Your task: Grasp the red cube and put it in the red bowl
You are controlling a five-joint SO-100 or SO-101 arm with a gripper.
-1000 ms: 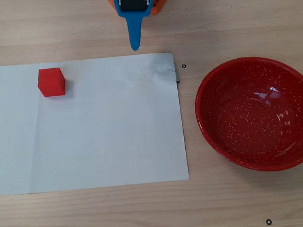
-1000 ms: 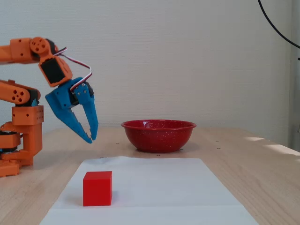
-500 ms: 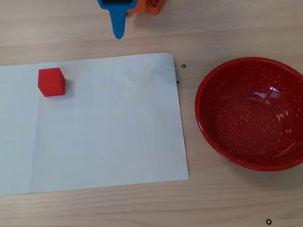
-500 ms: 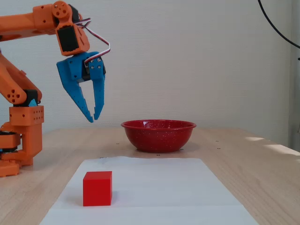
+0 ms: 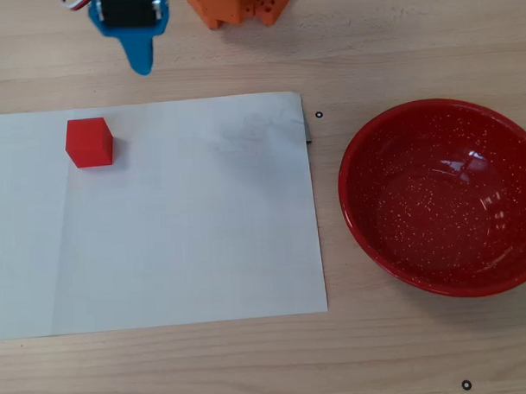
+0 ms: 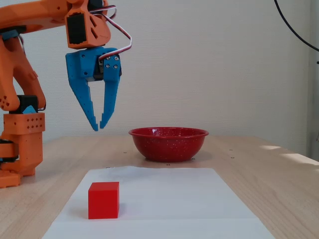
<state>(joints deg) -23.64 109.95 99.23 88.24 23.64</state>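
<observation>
From where I stand, the red cube (image 6: 103,200) sits on a white sheet of paper (image 6: 164,199) laid flat on the pale wooden worktop (image 6: 279,189). Seen from above, the cube (image 5: 89,142) lies near the sheet's upper left corner, at about ten o'clock from the middle of the paper (image 5: 186,226), with all its faces clear and nothing touching it.

The red bowl (image 5: 442,197) rests directly on the worktop (image 5: 251,362), off the paper, at three o'clock from the sheet and well apart from the cube. It stands upright, its glossy inside flecked with fine white speckles, and it holds nothing. In the fixed view the bowl (image 6: 168,143) lies beyond the far edge of the paper.

The blue gripper (image 6: 98,126) hangs in the air from the orange arm (image 6: 40,15), pointing down, well above the worktop. Its two fingers are slightly spread, tips close but not meeting, with nothing between them. From above, only one blue tip (image 5: 141,61) shows, at roughly one o'clock from the cube, beyond the paper's top edge. The orange base (image 6: 20,144) stands at the left of the fixed view.
</observation>
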